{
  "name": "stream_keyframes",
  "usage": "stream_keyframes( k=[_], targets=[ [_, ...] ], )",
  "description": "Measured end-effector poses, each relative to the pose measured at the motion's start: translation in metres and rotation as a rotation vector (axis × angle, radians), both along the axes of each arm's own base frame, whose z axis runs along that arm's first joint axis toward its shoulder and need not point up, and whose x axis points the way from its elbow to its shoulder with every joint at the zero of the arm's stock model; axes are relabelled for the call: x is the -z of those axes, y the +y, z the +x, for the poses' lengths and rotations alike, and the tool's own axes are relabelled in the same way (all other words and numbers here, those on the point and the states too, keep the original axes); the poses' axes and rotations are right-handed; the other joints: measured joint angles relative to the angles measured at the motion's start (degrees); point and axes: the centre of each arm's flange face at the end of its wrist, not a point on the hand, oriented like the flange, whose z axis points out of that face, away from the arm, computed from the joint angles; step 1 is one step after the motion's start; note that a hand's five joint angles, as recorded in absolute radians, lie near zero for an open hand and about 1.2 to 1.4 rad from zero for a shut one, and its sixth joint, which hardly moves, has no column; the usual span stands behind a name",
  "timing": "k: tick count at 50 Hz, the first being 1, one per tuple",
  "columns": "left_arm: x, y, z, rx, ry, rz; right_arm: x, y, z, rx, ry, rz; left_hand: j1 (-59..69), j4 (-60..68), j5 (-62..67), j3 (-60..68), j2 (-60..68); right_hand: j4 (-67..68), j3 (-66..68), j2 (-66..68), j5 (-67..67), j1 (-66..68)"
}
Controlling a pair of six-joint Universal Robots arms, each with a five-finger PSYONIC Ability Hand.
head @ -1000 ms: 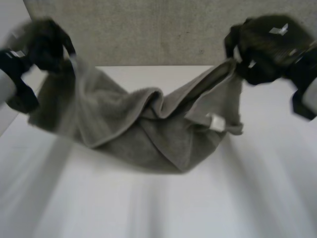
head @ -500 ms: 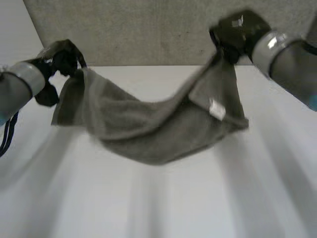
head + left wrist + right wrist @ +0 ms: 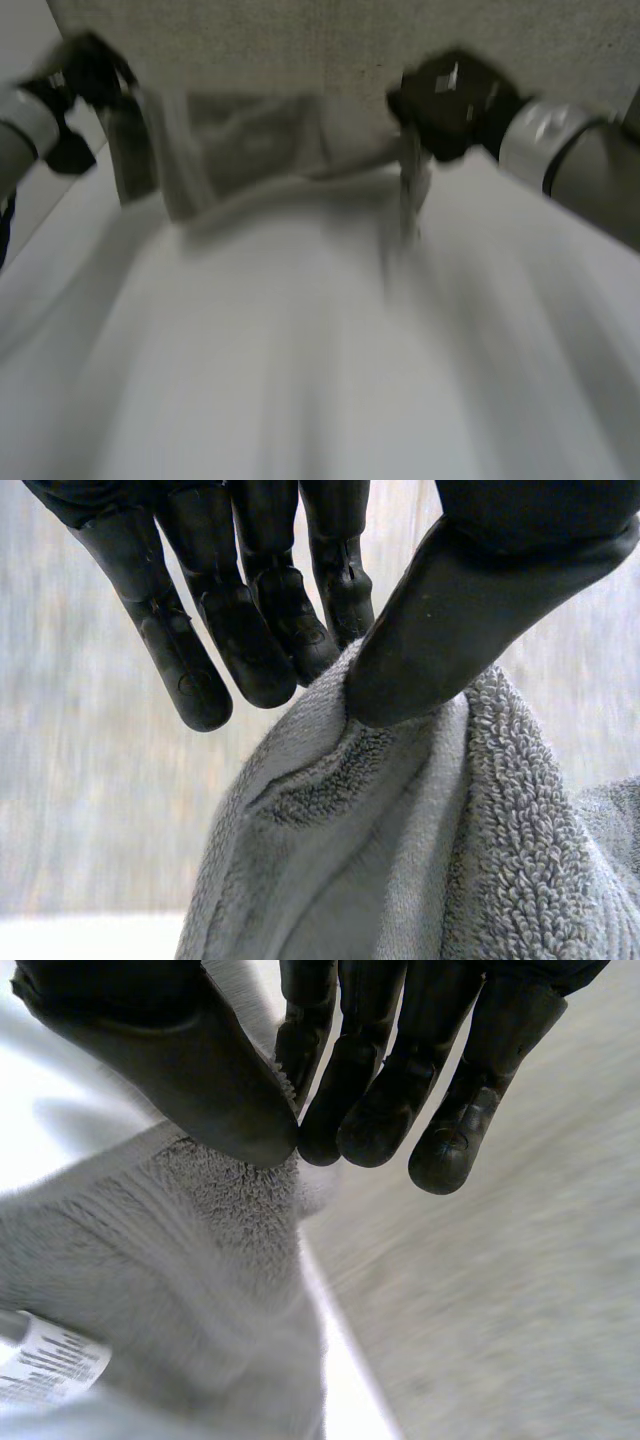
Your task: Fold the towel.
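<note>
Both hands had carried the towel (image 3: 250,150) away from over the table's (image 3: 300,400) middle to its far edge, slung between them. Near the far-left corner the left hand (image 3: 85,75) pinched one end between thumb and fingers; the right hand (image 3: 450,100) pinched the other likewise.

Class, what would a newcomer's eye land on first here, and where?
A grey towel hangs stretched in the air above the white table. The left hand pinches one end and the right hand the other, close to a white label.
</note>
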Motion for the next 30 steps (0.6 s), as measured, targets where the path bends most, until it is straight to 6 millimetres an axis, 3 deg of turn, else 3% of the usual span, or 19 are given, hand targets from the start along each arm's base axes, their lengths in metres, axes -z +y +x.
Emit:
stream_keyframes(
  k=[7,8,9,12,21,25,30],
  targets=[
    [0.094,0.014,0.020,0.024,-0.123,0.211,0.074,0.016,-0.024,-0.062,0.243,0.102,0.08,0.00,0.00,0.00,0.00,0.00,0.00,0.00,0.00,0.00],
    [0.094,0.014,0.020,0.024,-0.123,0.211,0.074,0.016,-0.024,-0.062,0.243,0.102,0.08,0.00,0.00,0.00,0.00,0.00,0.00,0.00,0.00,0.00],
    [0.111,0.018,0.024,0.025,-0.161,0.240,0.086,0.020,-0.028,-0.069,0.279,0.120,0.18,0.00,0.00,0.00,0.00,0.00,0.00,0.00,0.00,0.00],
    [0.130,0.024,0.031,0.020,-0.209,0.272,0.103,0.027,-0.034,-0.075,0.321,0.151,0.19,0.00,0.01,0.00,0.00,0.00,0.00,0.00,0.00,0.00],
    [0.139,0.024,0.047,-0.015,-0.254,0.276,0.116,0.033,-0.037,-0.053,0.298,0.154,-0.92,-2.16,-1.50,-1.85,-2.64,0.00,0.00,0.00,0.00,0.00],
    [0.137,0.020,0.049,-0.028,-0.256,0.255,0.119,0.031,-0.037,-0.031,0.248,0.146,-30.72,-35.96,-33.77,-34.42,-35.79,0.00,0.00,0.00,0.00,0.01],
    [0.139,0.018,0.049,-0.033,-0.260,0.243,0.126,0.029,-0.036,-0.006,0.187,0.151,-51.21,-56.46,-55.08,-54.96,-56.50,0.00,0.00,0.00,0.00,0.01]
  ],
)
